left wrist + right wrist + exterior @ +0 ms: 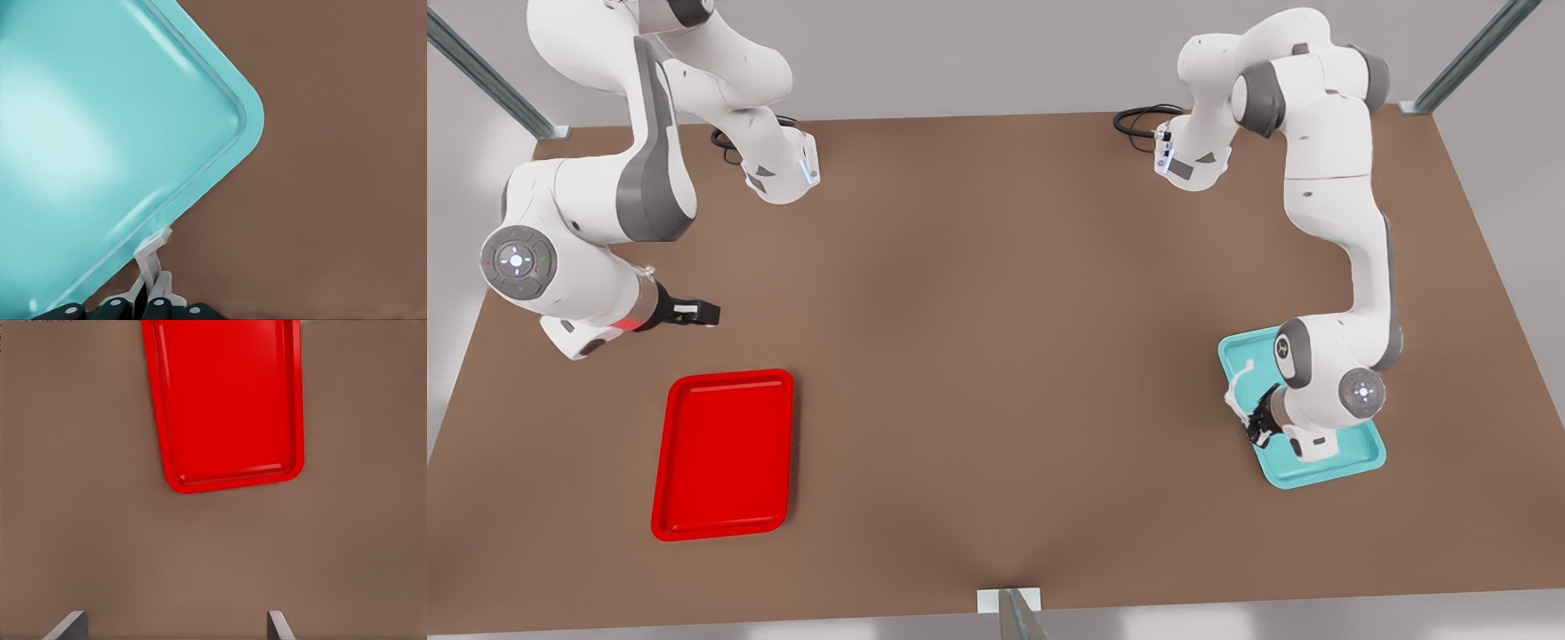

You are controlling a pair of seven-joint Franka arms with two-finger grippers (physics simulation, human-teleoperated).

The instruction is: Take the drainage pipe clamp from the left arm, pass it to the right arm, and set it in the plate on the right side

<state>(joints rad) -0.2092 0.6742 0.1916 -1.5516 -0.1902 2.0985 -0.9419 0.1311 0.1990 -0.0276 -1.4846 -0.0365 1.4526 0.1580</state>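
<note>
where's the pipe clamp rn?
The drainage pipe clamp is on the front view's right, at the teal tray's edge nearest the table's middle, pinched in the left gripper.

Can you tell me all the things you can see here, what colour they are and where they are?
clamp: one, white, over the teal tray's edge, pinched by the left gripper
teal tray: one, teal, on the front view's right
red tray: one, red, on the front view's left
table: one, brown, under everything
left gripper: one, black, at the teal tray, shut on the clamp
right gripper: one, black, open, hanging above the table near the red tray
</note>
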